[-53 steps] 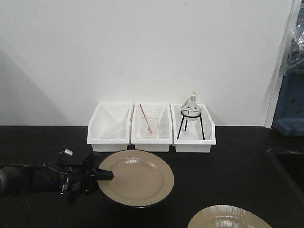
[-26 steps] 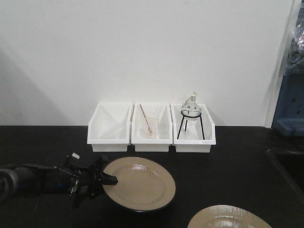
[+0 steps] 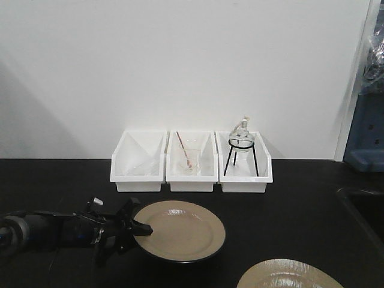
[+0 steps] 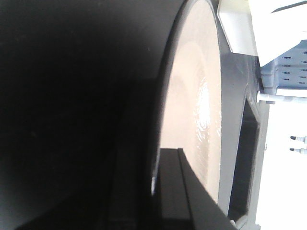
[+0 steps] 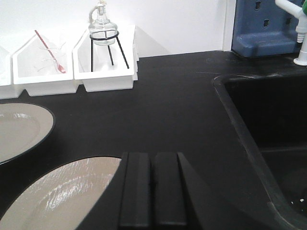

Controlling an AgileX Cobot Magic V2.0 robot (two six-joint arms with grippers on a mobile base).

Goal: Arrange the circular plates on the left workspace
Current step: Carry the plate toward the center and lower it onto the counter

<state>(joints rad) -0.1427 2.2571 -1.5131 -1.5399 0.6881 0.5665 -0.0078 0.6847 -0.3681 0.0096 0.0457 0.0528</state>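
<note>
The left pincer (image 3: 141, 227) pinches the left rim of one circular plate (image 3: 183, 231), which lies level and seemingly just on the desk (image 3: 288, 210), in front of the white bins (image 3: 191, 162). The right pincer (image 5: 153, 191), fingers pressed together, hangs idle well above the desk, away from the second plate (image 3: 288, 276).

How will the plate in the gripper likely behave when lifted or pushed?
The plate looks rigid, so it probably won't flex. Its glossy top suggests the left gripper could slip. Shallow and flat, it should slide, not roll.
</note>
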